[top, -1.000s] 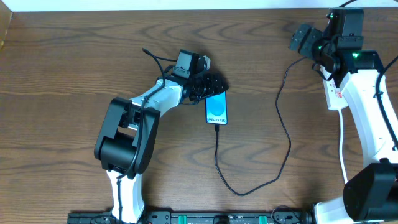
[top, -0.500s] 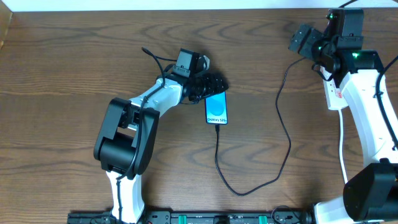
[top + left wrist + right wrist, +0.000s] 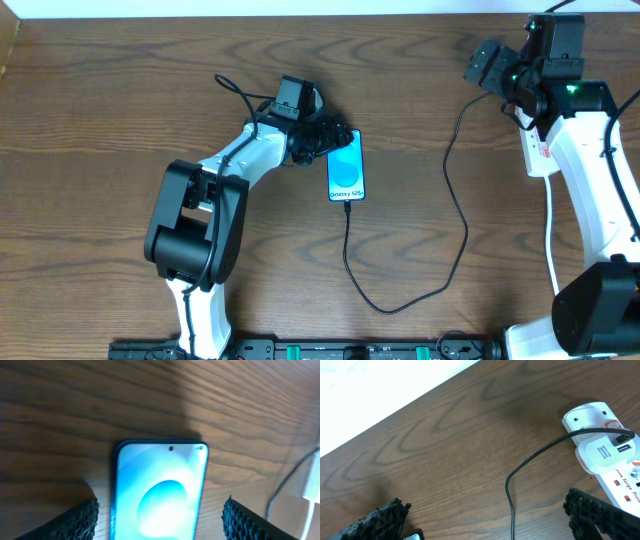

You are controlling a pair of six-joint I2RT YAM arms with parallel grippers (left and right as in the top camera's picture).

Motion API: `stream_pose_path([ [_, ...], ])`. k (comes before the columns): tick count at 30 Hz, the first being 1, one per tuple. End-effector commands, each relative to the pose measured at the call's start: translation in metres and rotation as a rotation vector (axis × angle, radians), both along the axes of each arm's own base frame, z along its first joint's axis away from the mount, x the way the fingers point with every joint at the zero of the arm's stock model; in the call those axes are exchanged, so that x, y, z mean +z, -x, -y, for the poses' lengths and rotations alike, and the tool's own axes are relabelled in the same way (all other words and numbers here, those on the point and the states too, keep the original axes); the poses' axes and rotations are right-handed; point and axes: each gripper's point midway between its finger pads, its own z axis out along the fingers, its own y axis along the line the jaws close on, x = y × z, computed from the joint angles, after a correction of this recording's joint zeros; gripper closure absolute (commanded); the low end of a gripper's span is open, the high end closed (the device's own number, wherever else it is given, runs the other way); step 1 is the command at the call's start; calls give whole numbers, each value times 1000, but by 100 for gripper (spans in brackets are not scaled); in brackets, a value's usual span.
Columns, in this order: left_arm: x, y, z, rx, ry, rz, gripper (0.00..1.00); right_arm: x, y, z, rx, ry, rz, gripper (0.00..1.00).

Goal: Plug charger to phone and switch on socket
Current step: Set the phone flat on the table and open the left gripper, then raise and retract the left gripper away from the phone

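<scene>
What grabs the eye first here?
The phone, its bright blue screen lit mid-table, with the left gripper open astride its top end. Next comes the charger cable, a thin black line looping from the phone's bottom edge across to the white adapter seated in the socket at far right, near the open right gripper.
</scene>
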Motion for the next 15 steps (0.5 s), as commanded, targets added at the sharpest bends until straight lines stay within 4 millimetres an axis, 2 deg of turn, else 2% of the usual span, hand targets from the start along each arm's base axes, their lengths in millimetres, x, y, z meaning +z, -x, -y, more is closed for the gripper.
stream_pose_path([
  [1, -23, 2, -28, 76, -131, -31, 20, 7, 1, 2, 3, 19, 17, 1],
  [9, -15, -1, -30, 78, -137, -9, 19, 7, 1, 2, 2, 19, 17, 1],
  [11, -5, -5, -31, 70, -143, 22, 19, 7, 1, 2, 2, 19, 17, 1],
  [15, 19, -8, -48, 98, -207, 75, 19, 7, 1, 2, 8, 25, 17, 1],
])
